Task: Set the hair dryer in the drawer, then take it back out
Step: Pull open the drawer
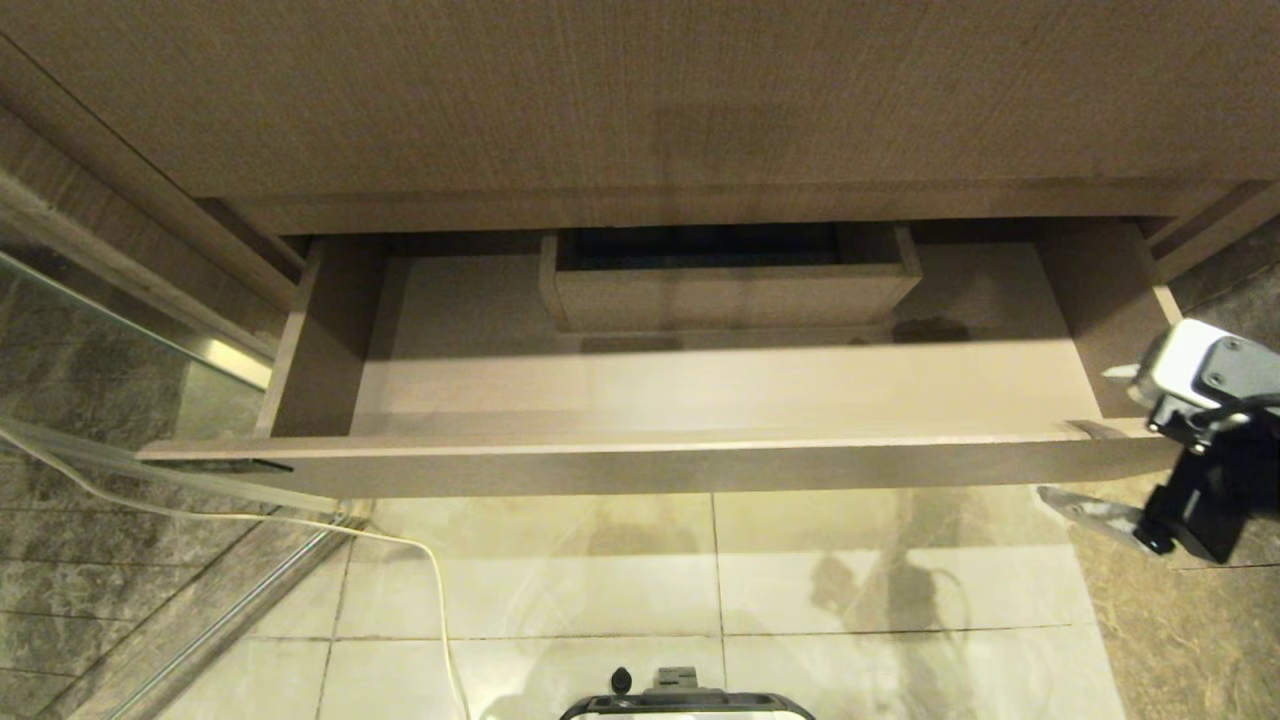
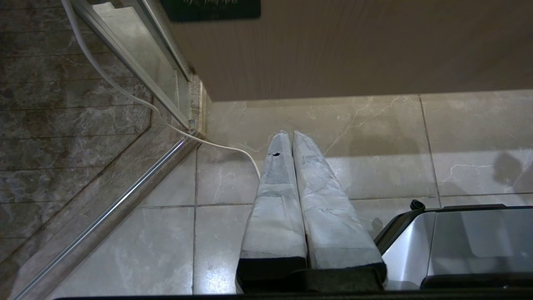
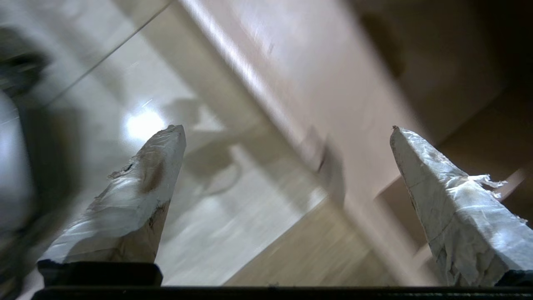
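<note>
The drawer (image 1: 650, 465) stands pulled out under the wood panel, a wide shallow light wood box. Its floor is bare, with a boxed cut-out (image 1: 730, 290) at the middle of the back. The hair dryer is out of view in every frame. My right gripper (image 1: 1075, 432) hangs open at the drawer's right front corner with nothing between its fingers. In the right wrist view this gripper (image 3: 285, 128) looks down over the drawer's front edge (image 3: 258, 91) and the tiled floor. My left gripper (image 2: 287, 134) is shut and empty, parked low over the floor.
A glass partition with a metal rail (image 1: 120, 320) closes off the left side. A thin white cable (image 1: 430, 580) runs from it across the pale floor tiles (image 1: 850, 580). My own base (image 1: 690, 705) shows at the picture's lower edge.
</note>
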